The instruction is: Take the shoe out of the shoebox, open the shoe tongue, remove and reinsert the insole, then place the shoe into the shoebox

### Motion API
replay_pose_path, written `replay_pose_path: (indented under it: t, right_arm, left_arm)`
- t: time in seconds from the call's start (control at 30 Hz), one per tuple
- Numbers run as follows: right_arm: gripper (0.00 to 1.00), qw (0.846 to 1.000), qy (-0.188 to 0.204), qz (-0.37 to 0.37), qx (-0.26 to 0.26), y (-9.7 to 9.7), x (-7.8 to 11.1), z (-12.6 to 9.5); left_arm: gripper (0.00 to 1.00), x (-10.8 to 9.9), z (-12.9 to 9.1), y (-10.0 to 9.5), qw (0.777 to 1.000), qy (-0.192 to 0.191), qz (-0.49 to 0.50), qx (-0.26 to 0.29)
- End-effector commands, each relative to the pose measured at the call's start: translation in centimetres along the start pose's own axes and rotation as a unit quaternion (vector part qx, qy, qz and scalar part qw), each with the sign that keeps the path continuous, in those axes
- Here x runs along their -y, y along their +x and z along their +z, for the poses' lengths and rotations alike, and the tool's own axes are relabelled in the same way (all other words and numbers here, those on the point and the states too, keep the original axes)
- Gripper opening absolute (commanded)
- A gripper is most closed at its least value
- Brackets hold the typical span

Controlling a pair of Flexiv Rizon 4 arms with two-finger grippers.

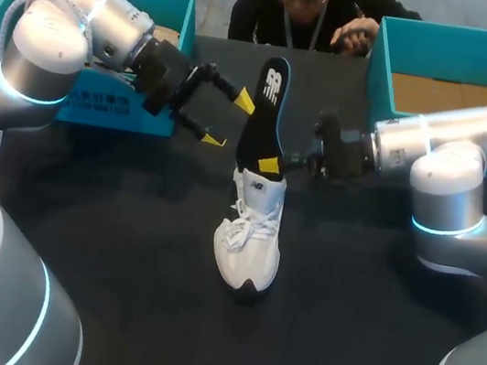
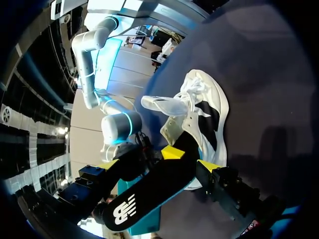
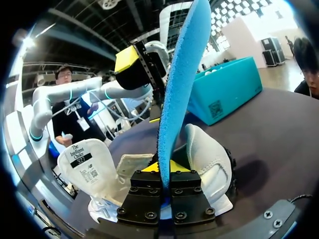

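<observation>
A white shoe [image 1: 248, 239] stands on the black table with its toe toward me and its tongue [image 3: 89, 169] pulled forward. My right gripper [image 1: 272, 163] is shut on the lower end of the insole [image 1: 264, 102], holding it upright just above the shoe's opening. The insole's blue underside [image 3: 182, 74] rises straight from my right gripper [image 3: 164, 170], over the shoe [image 3: 207, 157]. My left gripper [image 1: 228, 120] hangs open next to the insole's upper half. In the left wrist view the black insole [image 2: 149, 194] lies between the wide-open fingers of my left gripper [image 2: 158, 165], ahead of the shoe [image 2: 209, 114].
A teal box [image 1: 130, 109] sits at the back left behind my left arm, also seen as the teal box [image 3: 229, 89]. A second teal box [image 1: 387, 66] with a cardboard floor stands at the back right.
</observation>
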State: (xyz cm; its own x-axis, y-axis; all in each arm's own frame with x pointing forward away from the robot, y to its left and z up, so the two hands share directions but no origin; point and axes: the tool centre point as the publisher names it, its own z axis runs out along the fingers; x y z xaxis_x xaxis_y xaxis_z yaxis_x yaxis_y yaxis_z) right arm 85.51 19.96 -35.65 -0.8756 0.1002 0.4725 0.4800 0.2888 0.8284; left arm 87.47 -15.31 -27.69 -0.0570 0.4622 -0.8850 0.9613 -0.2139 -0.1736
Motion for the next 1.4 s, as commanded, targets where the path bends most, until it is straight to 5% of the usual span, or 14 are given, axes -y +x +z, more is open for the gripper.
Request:
replay_pose_path:
  t: [0.03, 0.27, 0.83, 1.0, 1.13, 1.4]
  right_arm:
    - [0.0, 1.0, 0.001, -0.005, 0.006, 0.1, 0.1, 0.0]
    - [0.24, 1.0, 0.002, -0.015, 0.01, 0.3, -0.6, -0.2]
    - [0.32, 0.999, -0.004, -0.036, 0.005, 0.4, -2.3, 0.2]
    - [0.26, 0.999, -0.02, -0.039, -0.011, 0.1, -2.9, 0.2]
    - [0.0, 0.999, -0.011, -0.032, -0.029, -0.1, -3.1, 0.4]
    - [0.0, 0.999, -0.007, -0.028, -0.03, 0.0, -2.3, 0.4]
  left_arm:
    - [1.0, -0.1, 0.1, 0.0, 1.0, 0.001, 0.002, 0.0]
    - [1.0, -0.1, 0.4, -0.1, 1.0, 0.004, 0.005, 0.001]
    - [1.0, 0.2, 0.5, 0.1, 1.0, 0.007, 0.003, 0.002]
    - [1.0, 0.2, 0.5, 0.1, 1.0, 0.008, 0.003, 0.003]
    - [1.0, 0.3, 0.5, 0.1, 1.0, 0.009, 0.003, 0.001]
    - [1.0, 0.3, 0.3, 0.1, 1.0, 0.008, 0.002, -0.001]
